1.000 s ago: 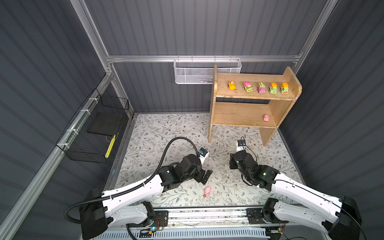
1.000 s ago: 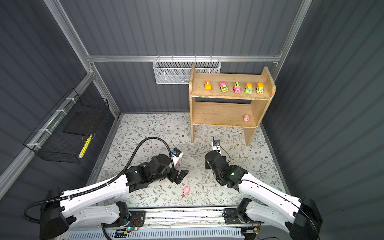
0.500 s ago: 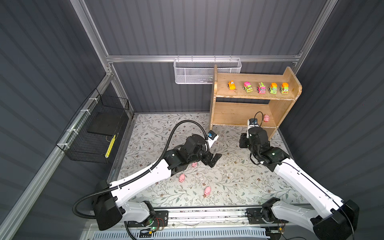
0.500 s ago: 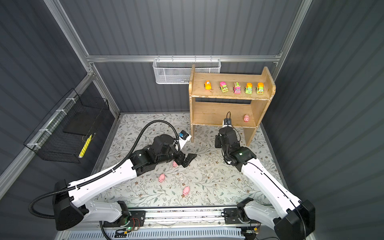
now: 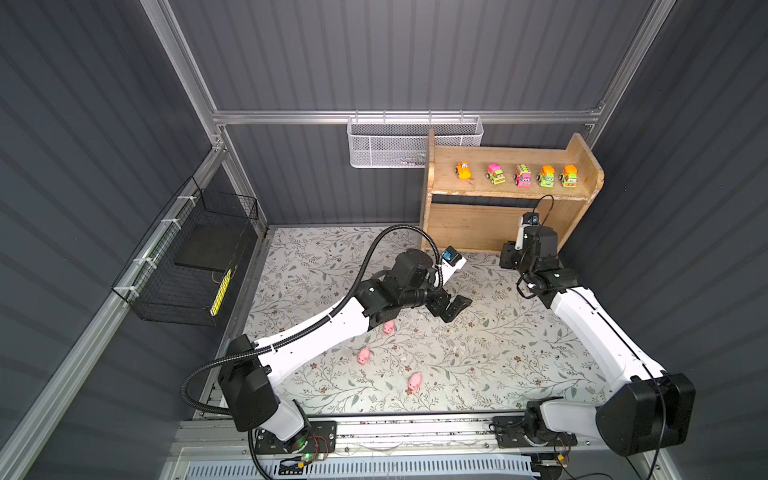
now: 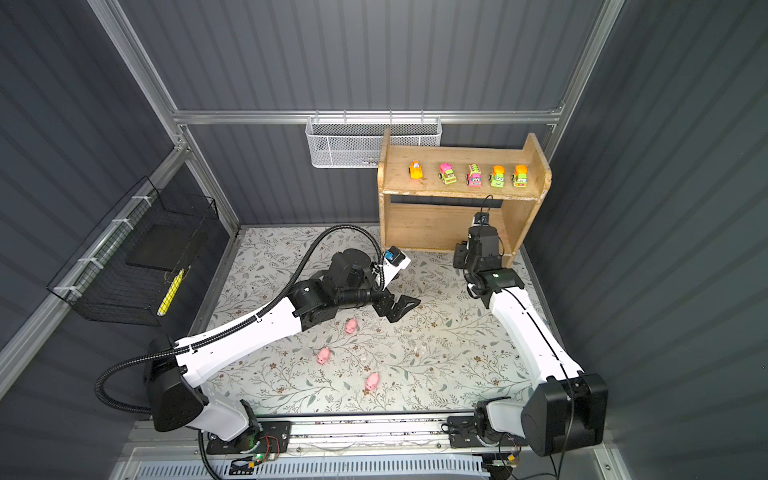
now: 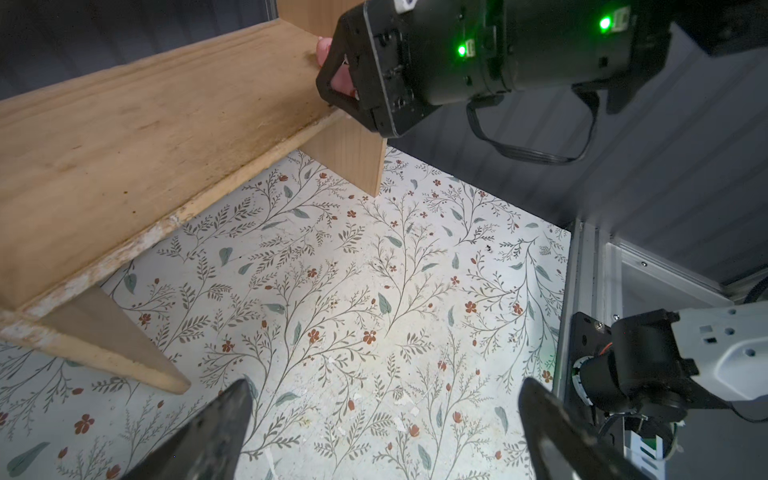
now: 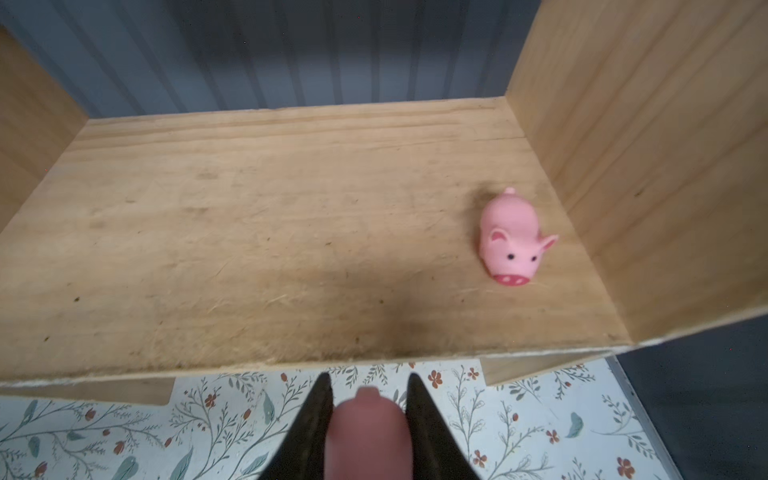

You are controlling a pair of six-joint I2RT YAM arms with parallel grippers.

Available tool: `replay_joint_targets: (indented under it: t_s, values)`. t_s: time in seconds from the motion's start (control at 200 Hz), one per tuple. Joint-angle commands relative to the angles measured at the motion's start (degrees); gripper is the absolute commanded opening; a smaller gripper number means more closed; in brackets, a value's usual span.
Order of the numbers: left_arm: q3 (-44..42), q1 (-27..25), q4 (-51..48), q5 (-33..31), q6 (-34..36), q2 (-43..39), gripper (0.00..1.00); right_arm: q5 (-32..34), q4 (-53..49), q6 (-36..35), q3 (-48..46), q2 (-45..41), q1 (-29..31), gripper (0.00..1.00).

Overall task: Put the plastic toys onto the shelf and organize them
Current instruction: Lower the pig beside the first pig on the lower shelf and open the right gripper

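Just short of the lower tier, the right gripper [image 8: 368,380] held a pink pig [image 8: 368,428] clamped between its jaws at the bottom centre of the right wrist view. Whether snout or tail led I could not tell, since it sat too close to the lens and blurred. Ahead lay the wooden shelf [image 8: 249,208], its lower board bare except for one seated pig [image 8: 513,239] at the right of the frame, close to the side panel [image 8: 644,166] with its snout towards the front edge. That pig's spot probably explained the approach: the carried one was lined up to its left, so a row could be built along the board from the right.

In both top views the upper tier carried five cartoon vehicles [image 5: 523,175] in a spaced line, which suggested vehicles above and pigs below. The left gripper [image 5: 453,305] hung over the floral mat [image 5: 498,353] at mid-frame, jaws wide apart and empty, likely parked clear of the shelf front so the two arms would not meet. Three loose pigs [image 5: 364,355] lay on the mat lower left of centre, near that arm and well apart from the shelf, not yet collected.
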Motion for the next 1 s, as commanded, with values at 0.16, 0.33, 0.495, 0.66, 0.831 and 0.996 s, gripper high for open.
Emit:
replay_joint_targets:
  t_s: [0.16, 0.33, 0.495, 0.66, 0.831, 0.996]
  values:
    - [5.58, 0.20, 0.61, 3.80, 1.32, 2.02, 1.00, -6.23, 2.84, -1.73, 4.48, 4.56, -5.57, 0.30]
    - [7.71, 0.22, 0.15, 4.83, 1.47, 4.01, 1.00, -7.16, 3.40, -2.19, 6.46, 7.35, -6.42, 0.30]
    - [8.68, 0.18, -0.47, 4.42, 2.57, 5.09, 1.00, -7.84, 3.98, -2.34, 7.93, 9.86, -6.78, 0.30]
    - [9.37, 0.21, -0.89, 4.10, 3.23, 5.97, 1.00, -8.02, 4.28, -2.76, 9.30, 12.30, -7.05, 0.31]
    - [9.63, 0.21, -1.22, 3.53, 3.93, 6.42, 1.00, -8.16, 4.51, -2.86, 9.82, 13.62, -7.48, 0.31]
    - [9.91, 0.17, -1.79, 3.38, 4.77, 6.74, 1.00, -8.64, 4.50, -2.91, 10.36, 14.54, -7.71, 0.33]
